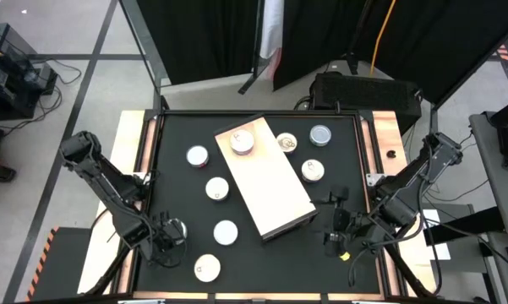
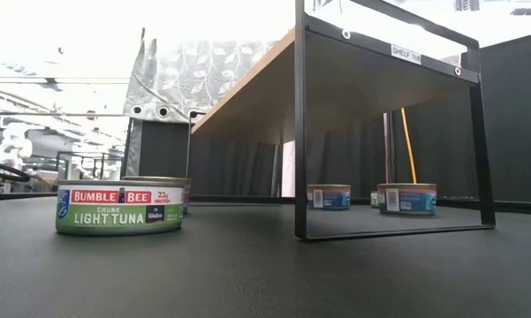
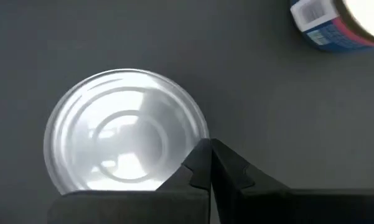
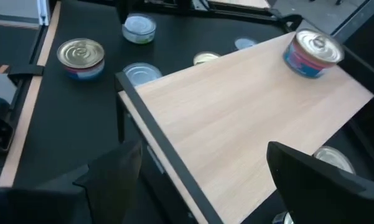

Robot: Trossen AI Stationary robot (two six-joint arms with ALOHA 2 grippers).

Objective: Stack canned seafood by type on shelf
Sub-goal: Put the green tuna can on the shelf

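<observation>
Closure of the dark left gripper (image 3: 210,163) on nothing is seen, a flat round silvery-topped tin (image 3: 126,130) lying just beside its fingertips.

Black tabletop (image 1: 173,181) carries light-wood shelf (image 1: 270,181), set at angle near middle, raised on black metal frame (image 2: 300,132)

One can (image 1: 242,141) sits on shelf top, near far end

Directly on tabletop, left of shelf: can (image 1: 198,155), can (image 1: 217,188), can (image 1: 226,231), can (image 1: 207,268) nearest front edge

Right of shelf: gold-topped can (image 1: 286,141) just beside shelf edge, bluish-lidded can (image 1: 320,134), can (image 1: 313,171)

Low view: green-labelled tuna can (image 2: 119,208) on tabletop, two more cans (image 2: 406,198) visible beneath shelf board
</observation>
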